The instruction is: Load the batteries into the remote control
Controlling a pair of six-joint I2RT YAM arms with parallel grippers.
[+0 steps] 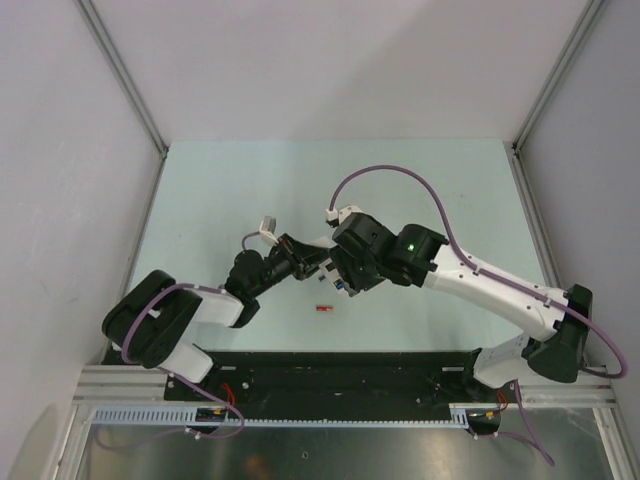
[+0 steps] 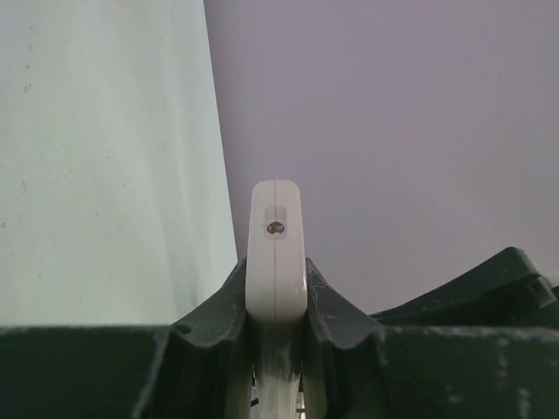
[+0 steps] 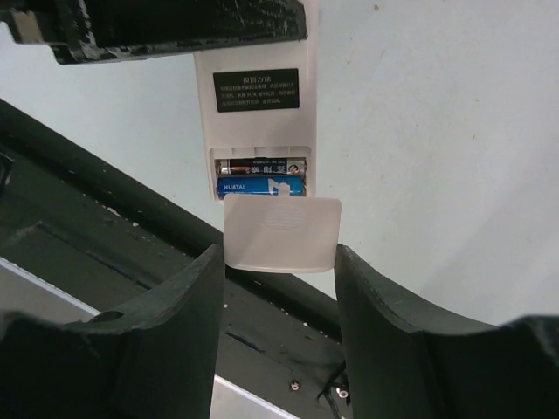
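Left gripper (image 2: 277, 292): jaws clamped on the remote control (image 2: 276, 253), lower centre. Right gripper (image 3: 279, 271): jaws closed on the white cover (image 3: 281, 231), below two seated batteries (image 3: 259, 186). Red battery (image 1: 323, 309) lies on the table (image 1: 220, 200).

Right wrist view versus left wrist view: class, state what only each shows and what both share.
Only the right wrist view: the remote control's open compartment holding a dark battery and a bright blue battery, with the battery cover between the right gripper's fingers. Only the left wrist view: the remote's tip with its small round emitter. Both: the remote, the left gripper clamping it, and the pale green table.
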